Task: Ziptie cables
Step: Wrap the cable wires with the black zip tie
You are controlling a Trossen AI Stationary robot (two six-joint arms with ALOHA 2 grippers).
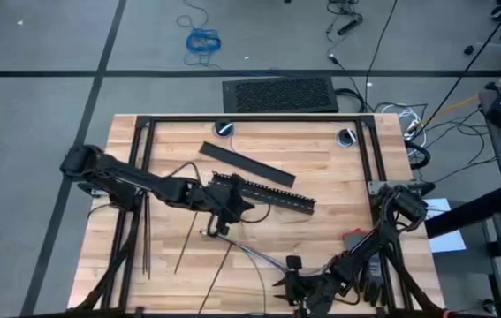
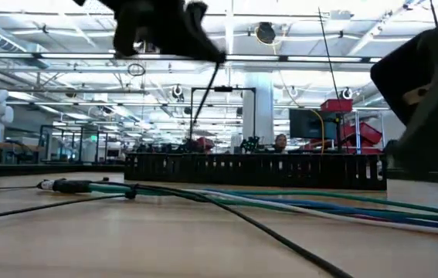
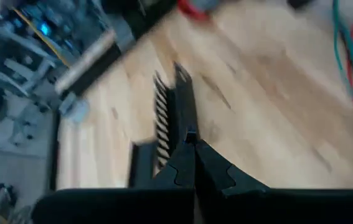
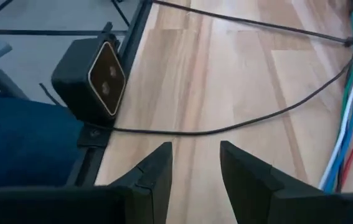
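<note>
1. The left pincer, at mid-frame in the high view, is pressed together on a ziptie that hangs from it above the slotted bar.
2. The right pincer is spread, empty, at the bench's lower edge.
3. The cables lie lower centre, apart from both.
4. Risk: the thin strip could twist or slip free, since the grip is narrow.

Pale smooth wooden table, matt grain
</note>
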